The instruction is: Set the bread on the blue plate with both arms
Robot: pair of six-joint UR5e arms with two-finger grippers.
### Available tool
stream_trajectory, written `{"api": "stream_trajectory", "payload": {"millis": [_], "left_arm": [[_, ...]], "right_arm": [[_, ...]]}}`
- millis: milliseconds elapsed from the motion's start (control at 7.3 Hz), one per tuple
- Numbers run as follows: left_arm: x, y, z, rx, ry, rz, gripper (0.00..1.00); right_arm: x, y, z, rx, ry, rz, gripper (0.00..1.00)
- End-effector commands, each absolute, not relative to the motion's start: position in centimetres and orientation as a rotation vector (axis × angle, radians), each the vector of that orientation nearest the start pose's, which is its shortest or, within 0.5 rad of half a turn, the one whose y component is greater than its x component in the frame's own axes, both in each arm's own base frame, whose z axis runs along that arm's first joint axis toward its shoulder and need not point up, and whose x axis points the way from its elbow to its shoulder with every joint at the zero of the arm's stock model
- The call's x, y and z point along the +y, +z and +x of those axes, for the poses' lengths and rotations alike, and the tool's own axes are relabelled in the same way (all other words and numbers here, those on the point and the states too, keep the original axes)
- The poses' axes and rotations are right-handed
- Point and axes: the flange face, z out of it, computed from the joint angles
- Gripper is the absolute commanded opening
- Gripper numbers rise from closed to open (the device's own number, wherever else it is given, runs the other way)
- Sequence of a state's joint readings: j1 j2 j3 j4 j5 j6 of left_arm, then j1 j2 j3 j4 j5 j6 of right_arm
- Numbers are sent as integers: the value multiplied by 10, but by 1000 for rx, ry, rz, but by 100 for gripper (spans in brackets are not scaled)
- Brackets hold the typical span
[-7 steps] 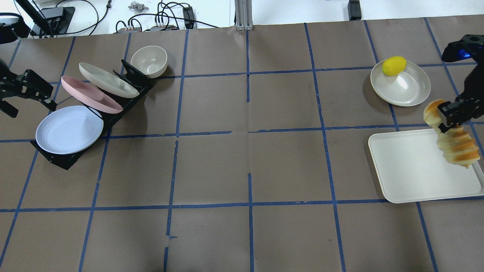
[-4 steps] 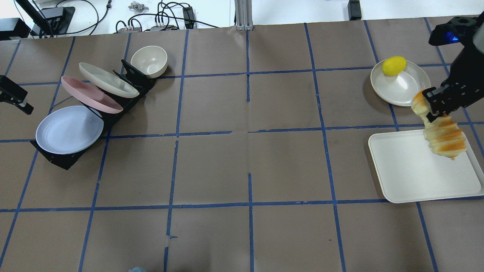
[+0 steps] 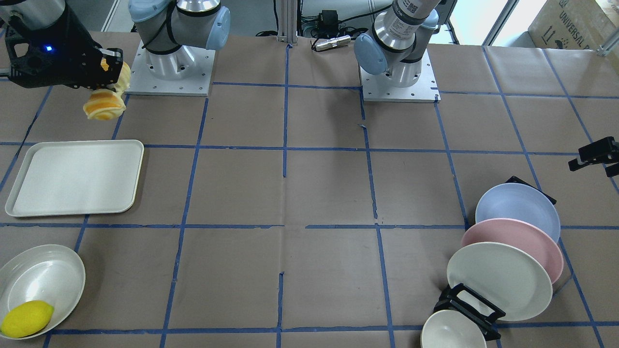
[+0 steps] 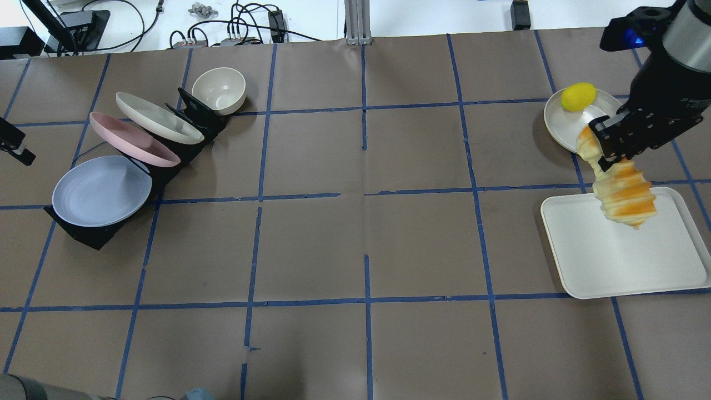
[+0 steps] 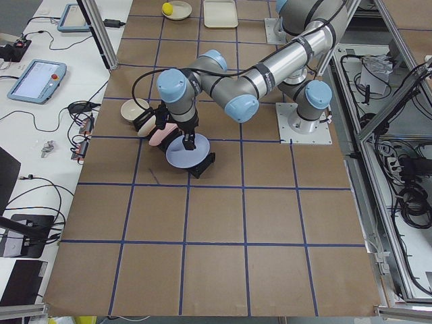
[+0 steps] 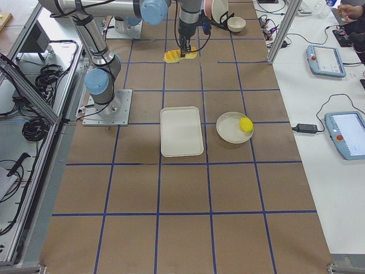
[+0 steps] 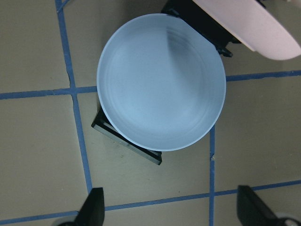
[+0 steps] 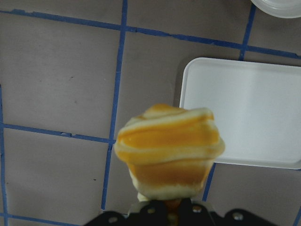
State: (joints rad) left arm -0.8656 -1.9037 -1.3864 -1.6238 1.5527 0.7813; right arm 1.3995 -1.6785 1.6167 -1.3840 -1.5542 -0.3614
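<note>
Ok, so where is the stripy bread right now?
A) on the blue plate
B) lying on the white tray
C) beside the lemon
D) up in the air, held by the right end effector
D: the right end effector is shut on the bread, which hangs in the air, touching nothing else.

R black two-finger gripper (image 4: 602,158) w/ striped orange-and-cream ridged bread loaf (image 4: 625,194) has shifted from overhead frame's right edge toward upper left, loaf now over white rectangular tray's (image 4: 611,266) top edge. L black gripper (image 4: 14,143) has pulled back to far left edge.
</note>
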Motion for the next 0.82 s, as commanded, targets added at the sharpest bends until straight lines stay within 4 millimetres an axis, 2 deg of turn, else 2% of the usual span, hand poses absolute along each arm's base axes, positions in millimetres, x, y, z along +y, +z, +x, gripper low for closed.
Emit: {"api": "stream_trajectory", "payload": {"millis": [0,137,411,685], "left_arm": [[-556,363,304,3325,243,129,100],[-557,362,303,3327,243,132,100],[-559,357,305,3331,252,132,100],[-580,337,326,3341,225,196,100]], "right_arm": [[-445,511,90,3050,152,-305,6],[-444,516,104,3028,132,-313,6],[-443,516,109,3024,132,-296,6],[-442,516,109,3024,130,-291,6]]}}
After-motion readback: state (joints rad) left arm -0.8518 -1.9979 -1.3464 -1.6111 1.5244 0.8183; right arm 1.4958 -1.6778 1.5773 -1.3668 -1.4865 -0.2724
